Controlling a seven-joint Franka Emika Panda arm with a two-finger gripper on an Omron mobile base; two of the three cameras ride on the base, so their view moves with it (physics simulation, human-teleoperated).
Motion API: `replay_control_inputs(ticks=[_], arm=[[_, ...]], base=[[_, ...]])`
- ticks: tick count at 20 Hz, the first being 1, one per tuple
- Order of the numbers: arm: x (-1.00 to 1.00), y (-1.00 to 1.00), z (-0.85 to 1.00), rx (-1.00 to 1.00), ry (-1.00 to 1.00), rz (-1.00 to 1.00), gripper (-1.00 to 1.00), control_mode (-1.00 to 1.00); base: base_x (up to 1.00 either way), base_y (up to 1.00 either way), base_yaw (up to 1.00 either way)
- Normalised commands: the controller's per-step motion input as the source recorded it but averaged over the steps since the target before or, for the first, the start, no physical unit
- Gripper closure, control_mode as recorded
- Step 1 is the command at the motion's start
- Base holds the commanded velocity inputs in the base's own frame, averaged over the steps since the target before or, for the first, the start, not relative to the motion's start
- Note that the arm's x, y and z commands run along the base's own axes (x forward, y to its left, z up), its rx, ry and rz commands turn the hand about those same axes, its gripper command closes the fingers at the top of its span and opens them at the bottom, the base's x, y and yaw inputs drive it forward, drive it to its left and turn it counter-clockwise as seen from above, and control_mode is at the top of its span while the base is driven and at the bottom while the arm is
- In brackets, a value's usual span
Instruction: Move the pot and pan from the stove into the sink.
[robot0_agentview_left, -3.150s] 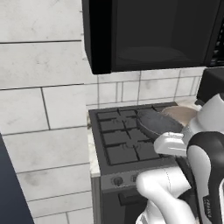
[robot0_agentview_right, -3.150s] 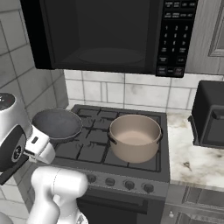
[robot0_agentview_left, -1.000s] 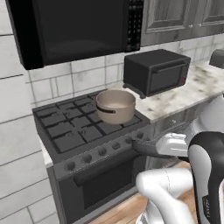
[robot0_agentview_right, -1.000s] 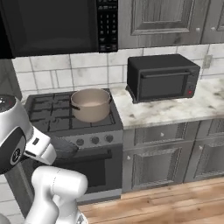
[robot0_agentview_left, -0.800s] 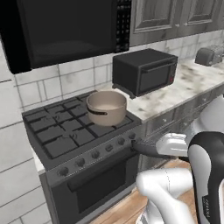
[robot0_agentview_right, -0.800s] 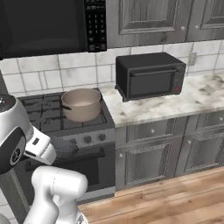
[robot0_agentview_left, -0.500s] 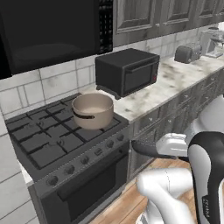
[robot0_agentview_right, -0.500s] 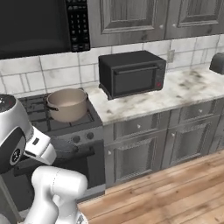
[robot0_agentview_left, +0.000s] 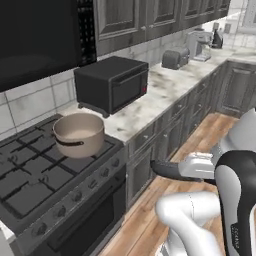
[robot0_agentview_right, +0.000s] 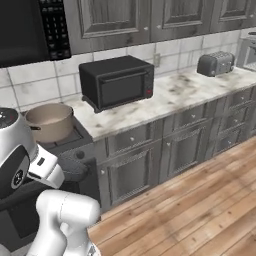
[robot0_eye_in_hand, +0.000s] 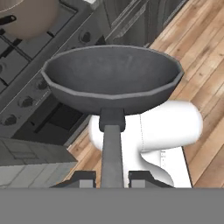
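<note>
The small dark grey pan hangs in the air in front of the range, level. My gripper is shut on its long handle. From the left base view the pan juts out from my gripper over the wood floor. In the right base view the pan sits just ahead of my gripper. The tan pot stands upright on the right-hand grates of the stove. The sink is out of view.
A black toaster oven stands on the marble counter right of the range. Further along are a toaster and a coffee machine. Grey cabinets run below, with wood floor in front.
The whole scene has slid left as the base turns to the right. The pan, lifted off the range earlier, stays in my shut gripper. The pot has not moved on the grates.
</note>
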Motion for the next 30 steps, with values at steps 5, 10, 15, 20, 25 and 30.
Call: replay_control_inputs(ticks=[5,10,15,20,25,30], arm=[[0.00,0.00,0.00,0.00,0.00,0.00,1.00,1.00],[0.00,0.00,0.00,0.00,0.00,0.00,1.00,1.00],[0.00,0.00,0.00,0.00,0.00,0.00,1.00,1.00],[0.00,0.00,0.00,0.00,0.00,0.00,1.00,1.00],[0.00,0.00,0.00,0.00,0.00,0.00,1.00,1.00],[0.00,0.00,0.00,0.00,0.00,0.00,1.00,1.00]], base=[[0.09,-0.11,-0.37],[0.07,-0.13,-0.36],[0.05,-0.17,-0.34],[0.03,-0.18,-0.34],[0.00,-0.24,-0.30],[-0.10,-0.33,-0.22]])
